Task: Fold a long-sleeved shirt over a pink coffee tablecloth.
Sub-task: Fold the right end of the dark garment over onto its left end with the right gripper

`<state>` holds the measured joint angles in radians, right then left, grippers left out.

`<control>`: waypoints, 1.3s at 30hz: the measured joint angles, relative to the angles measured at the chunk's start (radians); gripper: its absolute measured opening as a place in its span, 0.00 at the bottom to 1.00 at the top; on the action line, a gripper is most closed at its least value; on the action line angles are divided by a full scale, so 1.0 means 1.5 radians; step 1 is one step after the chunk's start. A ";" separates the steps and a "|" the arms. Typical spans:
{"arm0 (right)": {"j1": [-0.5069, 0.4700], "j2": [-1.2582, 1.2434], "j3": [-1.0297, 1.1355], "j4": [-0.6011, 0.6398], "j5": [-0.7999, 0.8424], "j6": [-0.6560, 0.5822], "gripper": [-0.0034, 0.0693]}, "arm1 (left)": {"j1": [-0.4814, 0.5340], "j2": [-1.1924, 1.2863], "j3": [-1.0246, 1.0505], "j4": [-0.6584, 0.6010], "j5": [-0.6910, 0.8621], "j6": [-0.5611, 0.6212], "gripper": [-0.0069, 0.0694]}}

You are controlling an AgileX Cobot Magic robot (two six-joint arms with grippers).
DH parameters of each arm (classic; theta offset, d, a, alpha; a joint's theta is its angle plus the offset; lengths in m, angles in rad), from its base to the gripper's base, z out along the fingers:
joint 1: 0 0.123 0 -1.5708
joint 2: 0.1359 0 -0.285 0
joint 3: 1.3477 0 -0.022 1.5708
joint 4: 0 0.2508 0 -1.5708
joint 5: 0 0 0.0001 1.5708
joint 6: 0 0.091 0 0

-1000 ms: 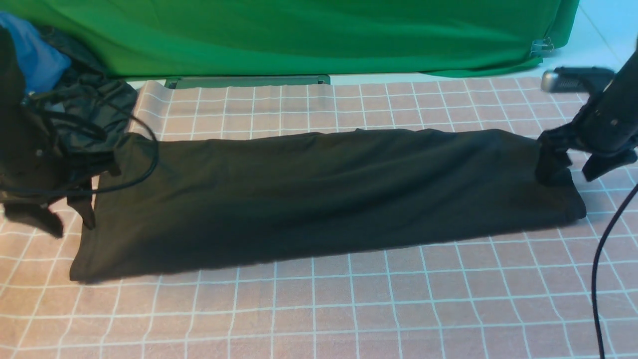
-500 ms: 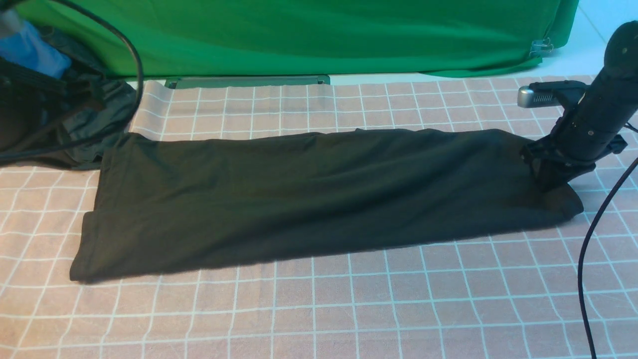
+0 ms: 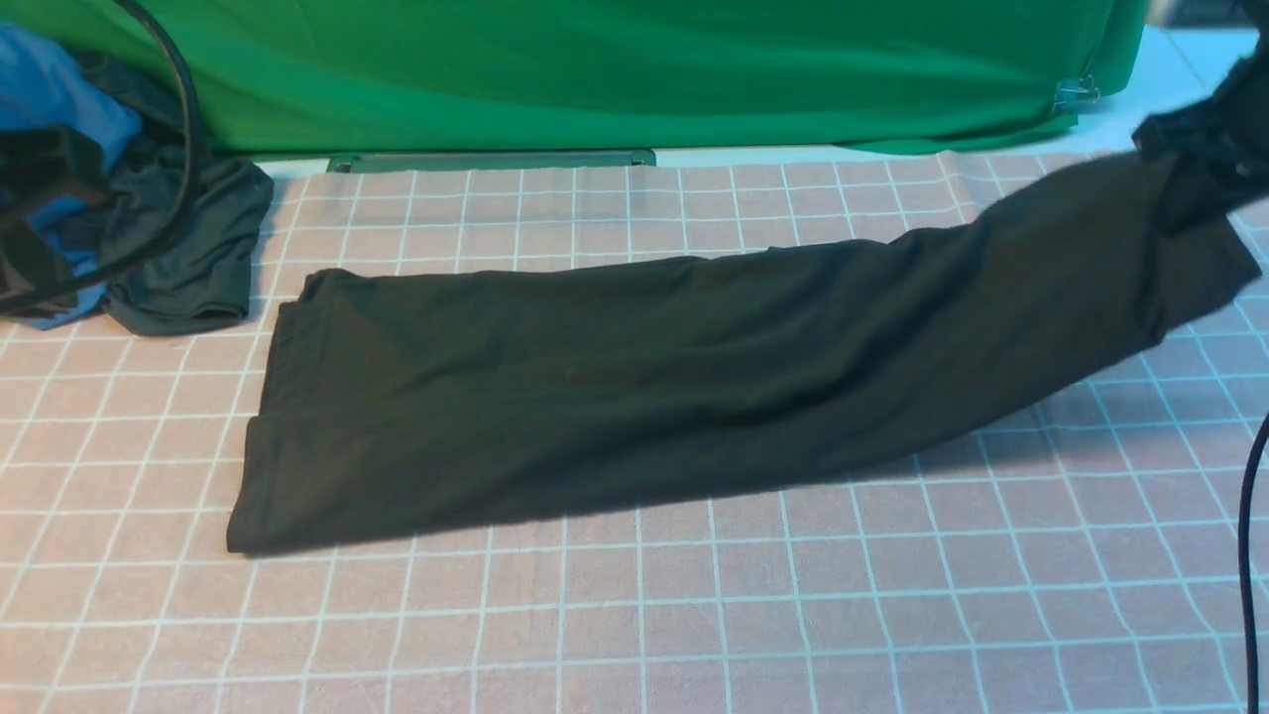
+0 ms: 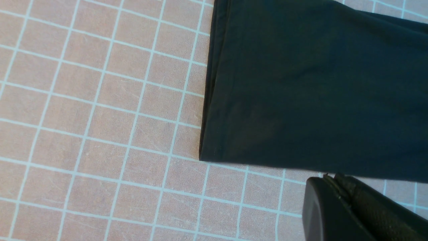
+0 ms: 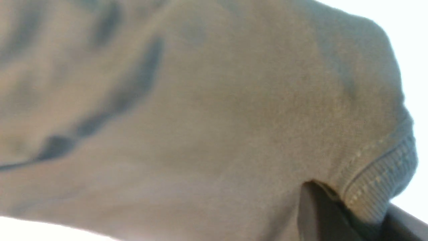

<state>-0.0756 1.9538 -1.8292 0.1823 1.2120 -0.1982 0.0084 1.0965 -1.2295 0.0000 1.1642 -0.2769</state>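
Note:
The long-sleeved shirt (image 3: 634, 387) is black and folded into a long strip across the pink coffee tablecloth (image 3: 694, 615). Its left part lies flat, while its right end hangs in the air. My right gripper (image 3: 1185, 178) is shut on that raised end. In the right wrist view a ribbed hem of the shirt (image 5: 378, 174) is pinched in the right gripper (image 5: 347, 207). My left gripper (image 4: 329, 177) is shut with nothing in it. It hovers over the tablecloth (image 4: 83, 117), just off a flat corner of the shirt (image 4: 317, 83).
A green cloth (image 3: 595, 69) hangs along the back. A dark grey garment (image 3: 188, 258) and a blue one (image 3: 50, 89) are piled at the back left, with a black cable (image 3: 178, 119) looping over them. Another cable (image 3: 1251, 555) hangs at the right edge.
The right gripper has shut on the shirt's right end and lifted it up and back, and the whole shirt has slid to the right. The left gripper has shut and drawn away to the left.

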 joint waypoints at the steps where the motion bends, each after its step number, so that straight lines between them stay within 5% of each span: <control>1: 0.006 -0.006 -0.001 0.003 0.001 0.000 0.19 | 0.000 -0.001 0.000 0.000 0.000 0.000 0.11; 8: 0.163 -0.031 -0.064 0.047 -0.003 0.068 0.19 | 0.000 -0.003 0.000 -0.011 -0.001 0.002 0.11; 19: 0.422 0.009 -0.113 0.070 -0.165 0.185 0.19 | 0.000 -0.004 0.000 -0.043 -0.006 0.002 0.11; 30: 0.553 0.123 -0.113 0.128 -0.385 0.218 0.19 | 0.000 -0.030 0.001 -0.047 -0.008 0.002 0.11; 39: 0.589 0.193 -0.113 0.155 -0.491 0.223 0.19 | 0.000 -0.042 0.001 -0.047 -0.007 0.004 0.11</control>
<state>0.8072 2.2427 -1.9985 0.4150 0.4756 0.1361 0.0084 1.0342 -1.2277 -0.0700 1.1539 -0.2715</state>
